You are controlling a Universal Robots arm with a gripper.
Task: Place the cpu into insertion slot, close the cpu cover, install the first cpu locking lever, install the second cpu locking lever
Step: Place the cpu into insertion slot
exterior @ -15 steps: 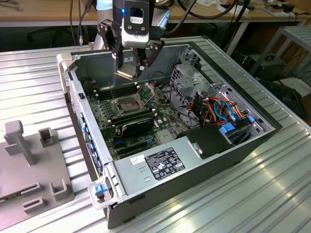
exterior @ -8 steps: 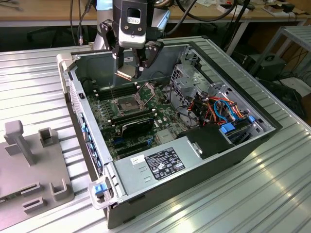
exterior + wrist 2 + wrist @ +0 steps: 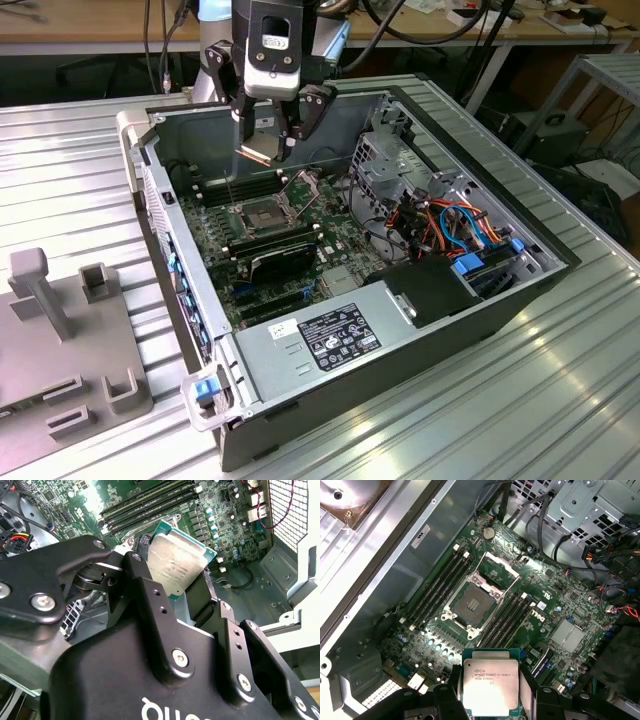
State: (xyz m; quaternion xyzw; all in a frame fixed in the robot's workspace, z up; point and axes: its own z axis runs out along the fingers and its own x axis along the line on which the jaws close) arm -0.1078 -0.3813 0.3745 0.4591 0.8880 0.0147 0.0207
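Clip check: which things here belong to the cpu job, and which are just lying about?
Job:
cpu, clamped in the gripper above the board
insertion slot, empty
cpu cover, raised

Lying about:
memory sticks
power supply
drive cage
grey fixture beside the case

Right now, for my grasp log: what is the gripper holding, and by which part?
The gripper holds the cpu, pinched by two opposite side edges, its metal top showing, clear of the insertion slot.
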